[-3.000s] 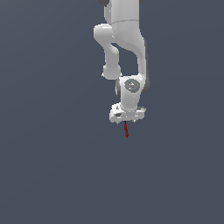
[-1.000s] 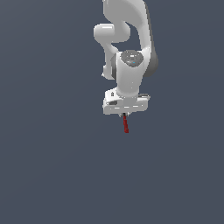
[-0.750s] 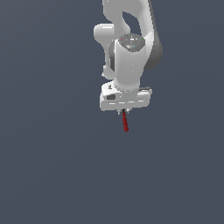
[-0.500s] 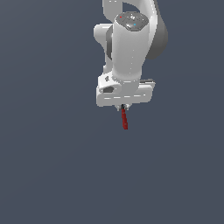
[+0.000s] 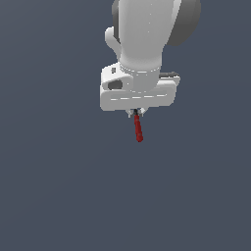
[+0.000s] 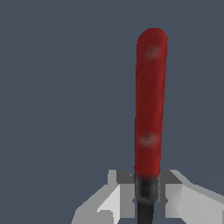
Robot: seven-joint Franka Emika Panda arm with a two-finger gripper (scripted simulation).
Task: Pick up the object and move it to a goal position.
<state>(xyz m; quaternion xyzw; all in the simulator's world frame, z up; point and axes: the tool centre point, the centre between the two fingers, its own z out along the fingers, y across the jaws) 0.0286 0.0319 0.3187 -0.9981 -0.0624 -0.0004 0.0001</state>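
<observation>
The object is a thin dark-red rod point(image 5: 138, 129) with a short blackish end. It hangs below my white gripper point(image 5: 137, 113) in the exterior view, its black end pinched between the fingertips. In the wrist view the red rod point(image 6: 150, 105) stands out from between my two grey-white fingertips point(image 6: 173, 196), which close on its black end point(image 6: 146, 197). My gripper point(image 6: 146, 194) is shut on the rod and holds it in the air over the plain dark grey ground.
The white arm point(image 5: 147, 29) fills the upper middle of the exterior view. The rest of both views is a flat dark grey surface with no other objects in sight.
The arm has risen and come closer to the exterior camera, looking larger. The rod has stayed gripped and moved up with the gripper.
</observation>
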